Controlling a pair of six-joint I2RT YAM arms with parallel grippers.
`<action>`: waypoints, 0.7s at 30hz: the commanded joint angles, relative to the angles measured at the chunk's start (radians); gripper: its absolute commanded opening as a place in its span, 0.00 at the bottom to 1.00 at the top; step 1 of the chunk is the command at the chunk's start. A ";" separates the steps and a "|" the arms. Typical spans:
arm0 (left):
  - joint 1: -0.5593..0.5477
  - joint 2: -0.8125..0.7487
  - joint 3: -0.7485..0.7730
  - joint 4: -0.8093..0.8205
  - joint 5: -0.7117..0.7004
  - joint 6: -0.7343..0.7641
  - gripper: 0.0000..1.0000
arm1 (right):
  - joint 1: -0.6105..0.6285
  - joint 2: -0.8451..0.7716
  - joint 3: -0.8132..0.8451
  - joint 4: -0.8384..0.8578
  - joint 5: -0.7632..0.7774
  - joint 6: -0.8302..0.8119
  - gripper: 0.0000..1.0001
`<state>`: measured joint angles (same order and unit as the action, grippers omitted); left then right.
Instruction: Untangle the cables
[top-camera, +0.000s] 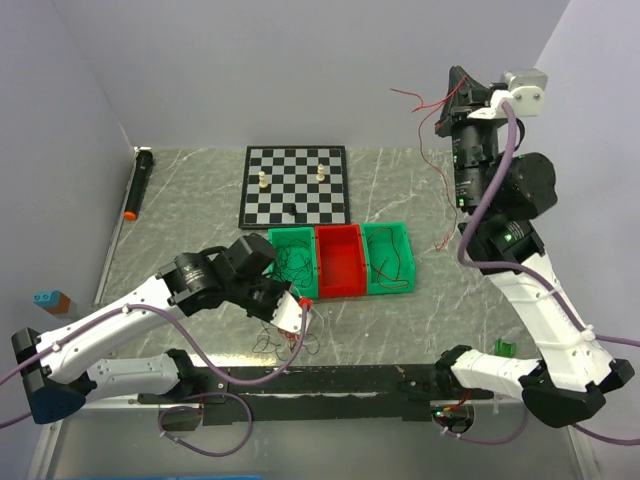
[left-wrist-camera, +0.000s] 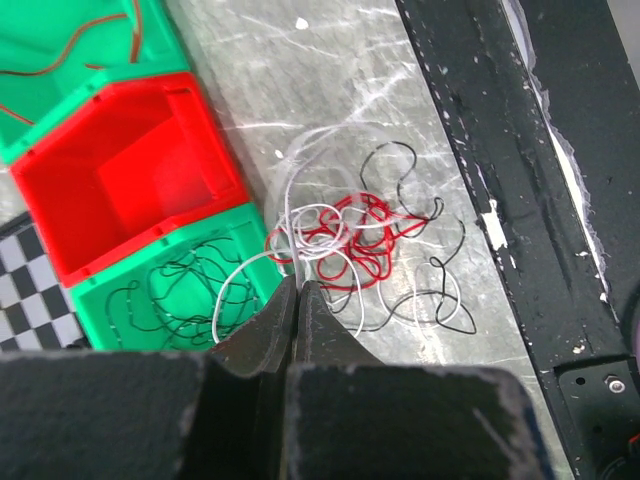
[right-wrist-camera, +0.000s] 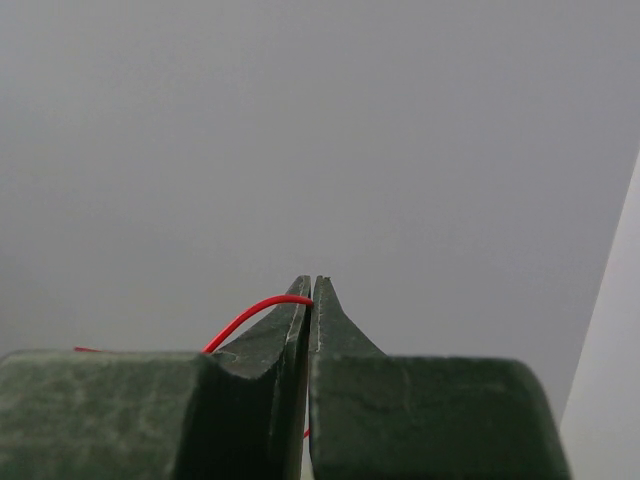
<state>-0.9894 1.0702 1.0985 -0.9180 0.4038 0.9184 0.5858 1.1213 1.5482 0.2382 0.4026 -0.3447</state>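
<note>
Tangle of hair-thin red, white and black cables lies on the marble table just ahead of the left gripper, whose fingers are pressed shut beside a white loop, the green bin alongside. Right gripper, raised well away, pinches one red wire

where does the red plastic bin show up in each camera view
Top external: the red plastic bin sits mid-table between two green plastic bins, just nearer than the checkered chessboard.
Left wrist: upper left, open and empty, beyond the shut left claw.
Right wrist: not in it; only the wall.
Shared landmark: the green bin holding thin black wire, beside the red one.
</note>
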 joint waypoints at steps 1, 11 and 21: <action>0.001 -0.024 0.063 -0.027 0.023 0.007 0.01 | -0.070 -0.009 -0.034 -0.020 -0.045 0.160 0.00; 0.001 -0.018 0.146 -0.064 -0.014 0.040 0.01 | -0.124 -0.018 -0.105 -0.036 -0.068 0.231 0.00; 0.000 -0.013 0.195 -0.091 -0.071 0.096 0.01 | -0.139 -0.023 -0.137 -0.042 -0.088 0.269 0.00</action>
<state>-0.9894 1.0683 1.2472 -0.9863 0.3496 0.9752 0.4591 1.1191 1.4128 0.1696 0.3386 -0.1074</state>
